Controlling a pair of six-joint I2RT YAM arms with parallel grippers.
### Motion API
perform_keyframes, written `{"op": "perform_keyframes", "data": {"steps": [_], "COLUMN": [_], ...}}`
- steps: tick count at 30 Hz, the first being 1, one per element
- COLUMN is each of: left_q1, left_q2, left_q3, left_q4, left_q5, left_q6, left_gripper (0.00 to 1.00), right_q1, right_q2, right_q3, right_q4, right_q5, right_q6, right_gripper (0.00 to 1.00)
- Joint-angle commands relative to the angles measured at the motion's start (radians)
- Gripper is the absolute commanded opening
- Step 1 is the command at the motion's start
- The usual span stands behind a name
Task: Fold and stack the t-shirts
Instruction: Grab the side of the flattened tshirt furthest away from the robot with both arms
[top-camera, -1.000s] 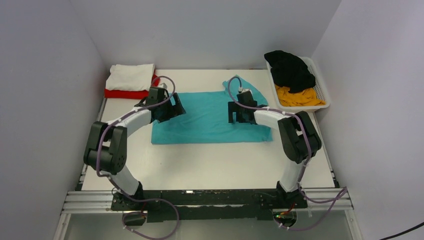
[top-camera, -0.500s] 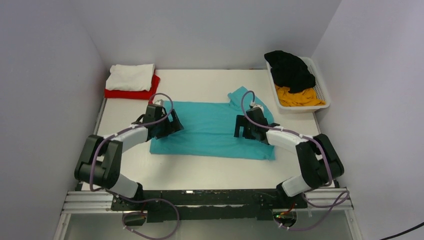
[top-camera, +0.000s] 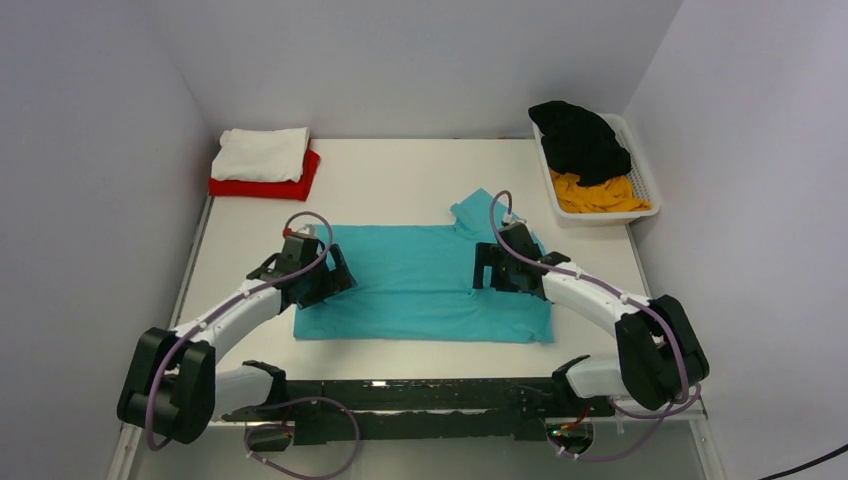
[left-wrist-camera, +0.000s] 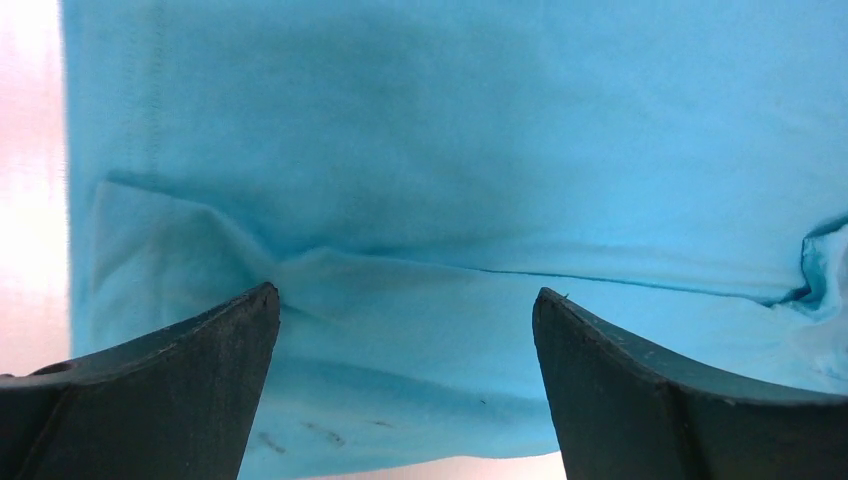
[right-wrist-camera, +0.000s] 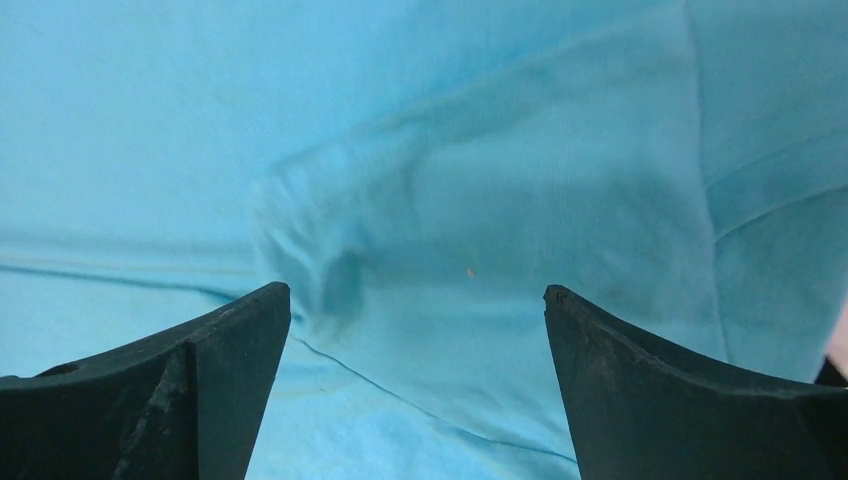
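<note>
- Teal short-sleeved cloth t-shirt lies spread flat as a wide rectangle on the white table, near the arm bases, with one sleeve poking out at its far right corner.
- Left wrist view: a soft fold line runs across the teal cloth, with a doubled layer below it and light wrinkles by the shirt's left edge.
- Right wrist view: the same cloth shows a rumpled, overlapping flap and a straight seam off to the right.
- Left gripper sits over the shirt's left edge, its jaws spread wide with only cloth showing between them; nothing is pinched.
- Right gripper sits over the shirt's right part, just near of the sleeve, jaws likewise wide apart and gripping nothing.
- Folded white t-shirt rests on top of a folded red t-shirt, well apart from the teal shirt, beyond its far left corner.
- White slatted plastic basket stands beyond the teal shirt's far right corner, close to the sleeve.
- Inside it, a crumpled black t-shirt is heaped over a yellow-orange t-shirt.
</note>
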Motion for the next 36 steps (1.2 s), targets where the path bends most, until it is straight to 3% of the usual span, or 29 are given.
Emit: {"op": "perform_keyframes", "data": {"steps": [1, 5, 11, 17, 22, 27, 36], "left_q1": [0.003, 0.048, 0.202, 0.254, 0.265, 0.267, 0.267], "left_q2": [-0.048, 0.036, 0.325, 0.618, 0.744, 0.756, 0.771], "left_q3": [0.132, 0.314, 0.602, 0.852, 0.918, 0.844, 0.783], "left_q4": [-0.078, -0.084, -0.098, -0.169, -0.195, -0.171, -0.178], "left_q5": [-0.122, -0.212, -0.152, -0.142, -0.127, -0.130, -0.127], "left_q6": [0.030, 0.095, 0.177, 0.262, 0.269, 0.231, 0.207], "left_gripper": [0.99, 0.99, 0.99, 0.98, 0.91, 0.84, 0.56], "right_q1": [-0.006, -0.039, -0.082, -0.122, -0.145, -0.153, -0.154], "right_q2": [0.004, 0.081, 0.354, 0.610, 0.758, 0.839, 0.841], "right_q3": [0.174, 0.311, 0.590, 0.862, 0.982, 1.074, 1.046], "right_q4": [-0.011, 0.039, 0.083, 0.103, 0.118, 0.093, 0.102], "right_q5": [0.114, 0.137, 0.175, 0.179, 0.140, 0.145, 0.143], "right_q6": [0.002, 0.003, -0.062, -0.156, -0.203, -0.228, -0.248], "right_gripper": [1.00, 1.00, 1.00, 1.00, 1.00, 1.00, 1.00]}}
